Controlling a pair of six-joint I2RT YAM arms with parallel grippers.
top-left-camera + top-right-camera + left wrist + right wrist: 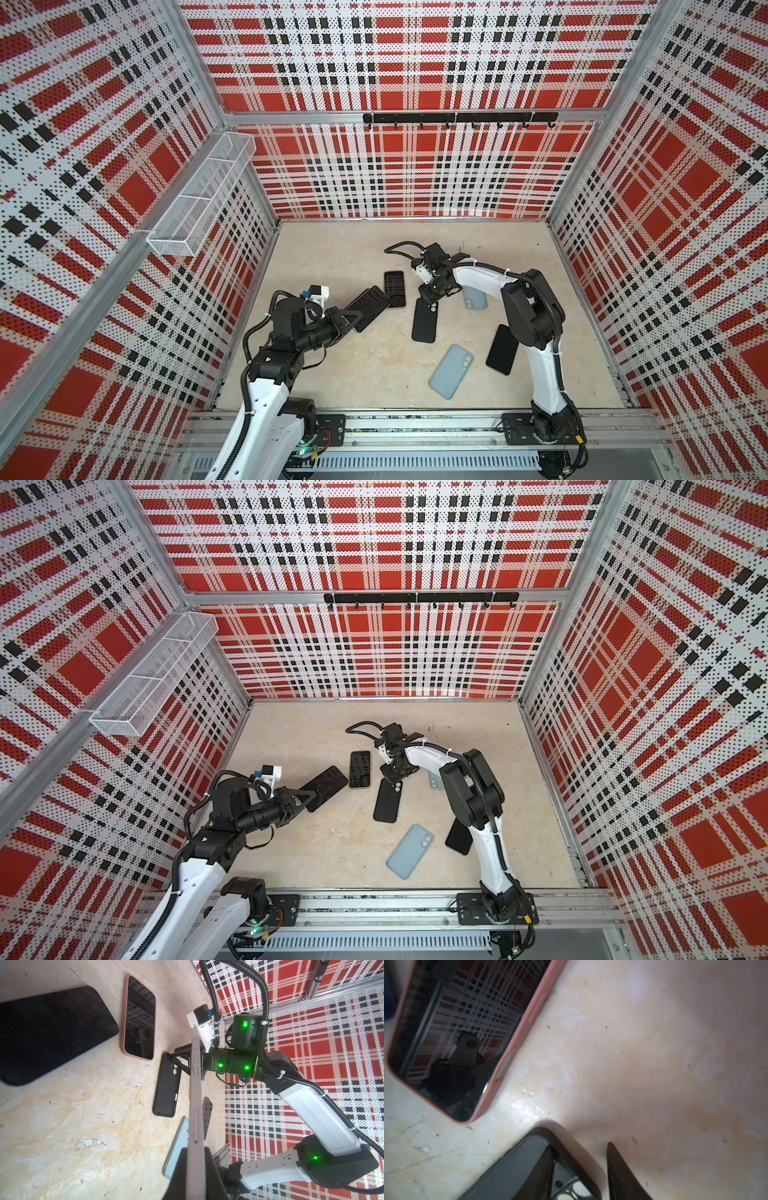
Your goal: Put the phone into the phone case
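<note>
The cell is enclosed by perforated walls [415, 62] printed in red, black and white plaid. I work on a scuffed beige desk [353, 374] with both arm bases mounted along its front edge. The left arm [266, 399] reaches in from the front-left corner, and the right arm [540, 365] arches from the front-right corner back toward the middle. Near the middle of the desk a pink-cased phone [395, 289] lies screen up. Close by, toward the right edge, lies the black phone case [424, 326] with its camera cutout at the far end. A light blue case [451, 371] lies nearer the front edge and a dark handset [503, 349] lies beside the right arm. A second blue case [475, 299] is partly hidden behind that arm. The left gripper [352, 319] is clamped on one end of the phone [195, 1105], holding it roughly level and clear of the desk, left of the pink-cased phone. My left wrist view shows the phone edge-on, with a dark slab [52, 1032] flat on the desk below it. The right gripper [427, 297] is down at the far corner of the black phone case, jaws narrowly apart. One finger sits inside the rim and the other outside it, with a sliver of desk showing between that finger and the case wall.
</note>
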